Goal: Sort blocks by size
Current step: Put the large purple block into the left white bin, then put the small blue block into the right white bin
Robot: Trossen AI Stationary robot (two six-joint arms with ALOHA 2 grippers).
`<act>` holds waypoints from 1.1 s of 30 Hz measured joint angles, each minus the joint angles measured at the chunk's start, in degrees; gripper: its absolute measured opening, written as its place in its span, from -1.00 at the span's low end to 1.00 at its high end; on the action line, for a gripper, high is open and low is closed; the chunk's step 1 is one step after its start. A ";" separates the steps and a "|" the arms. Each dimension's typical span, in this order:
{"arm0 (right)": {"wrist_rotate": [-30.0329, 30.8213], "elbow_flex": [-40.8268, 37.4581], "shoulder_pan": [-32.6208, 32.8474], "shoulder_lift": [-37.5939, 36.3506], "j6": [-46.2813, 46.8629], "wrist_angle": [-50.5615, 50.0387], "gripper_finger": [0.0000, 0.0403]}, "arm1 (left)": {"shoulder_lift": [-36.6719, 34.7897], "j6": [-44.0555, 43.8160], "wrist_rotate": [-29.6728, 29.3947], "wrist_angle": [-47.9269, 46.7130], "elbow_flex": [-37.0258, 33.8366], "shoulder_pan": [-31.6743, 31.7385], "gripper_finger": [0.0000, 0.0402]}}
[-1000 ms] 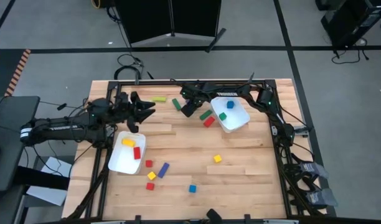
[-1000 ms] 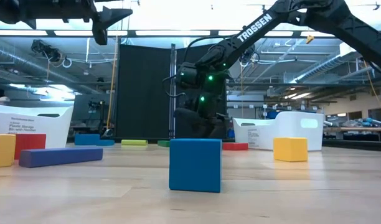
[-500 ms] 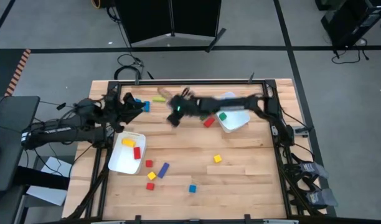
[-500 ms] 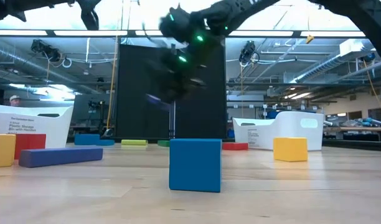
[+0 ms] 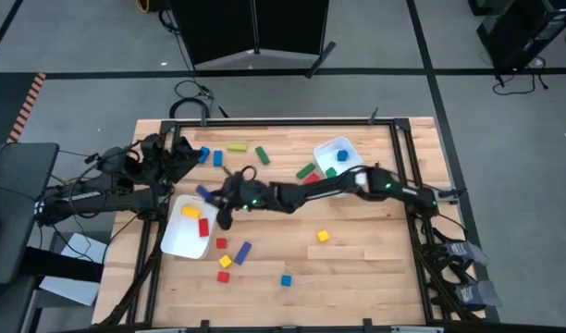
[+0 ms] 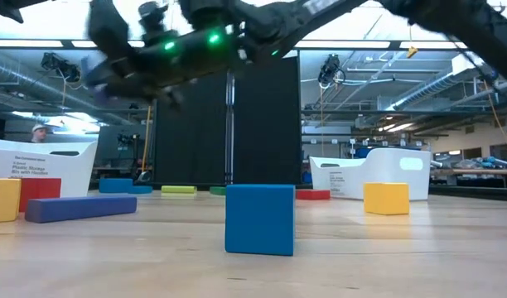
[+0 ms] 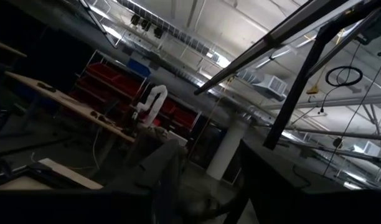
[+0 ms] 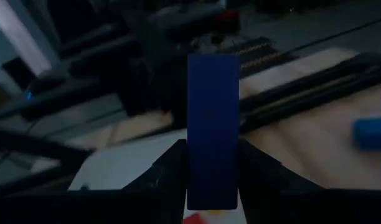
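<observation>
My right gripper [image 5: 218, 198] reaches across the table from the right. It is shut on a dark blue bar [image 8: 213, 124], just beyond the far corner of the left white tray [image 5: 172, 242]. That tray holds a yellow and a red block. My left gripper [image 5: 179, 154] is open and empty, held high at the far left. Two blue blocks [image 5: 211, 157], a yellow bar [image 5: 236, 147] and green bars [image 5: 262, 154] lie at the far side. Several small blocks lie near the front, among them a purple bar [image 5: 242, 252] and a blue cube [image 6: 259, 219]. My right gripper pinches the blue bar between its two fingers [image 8: 172, 165], on its two long sides near one end [image 8: 210, 186]. The fingers come from the table's right and lie along the bar, which sticks out past the fingertips. The bar [image 5: 205, 193] is lifted clear of the table.
The right white tray [image 5: 350, 176] at the far right holds a green and a blue block. A green bar [image 5: 306, 171] and a red block [image 5: 311, 181] lie beside it, under my right arm. A yellow cube [image 5: 323, 237] lies right of the middle. A person shows far behind the table.
My right gripper has swung fast from beside the right tray toward the table's left and near side, carrying the blue bar to the left tray's far corner. My left gripper has drawn back toward the table's far left, uncovering the two blue blocks.
</observation>
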 joint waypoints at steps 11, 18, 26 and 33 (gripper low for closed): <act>-6.97 22.49 0.46 14.54 -5.99 -12.84 -0.15 | 0.12 0.02 -0.02 -1.52 0.00 0.00 -0.12; -2.98 16.30 -0.04 8.81 -12.15 -13.02 0.65 | 0.22 3.79 -0.18 -8.47 -0.02 -0.07 -0.12; 10.11 -27.60 0.62 -15.35 -14.23 14.44 0.52 | 5.33 8.98 -7.29 -17.18 -0.02 0.00 -0.12; 20.94 -59.06 2.12 -41.82 -17.50 20.47 0.39 | 25.27 16.76 -1.83 -17.89 0.11 -2.34 -0.12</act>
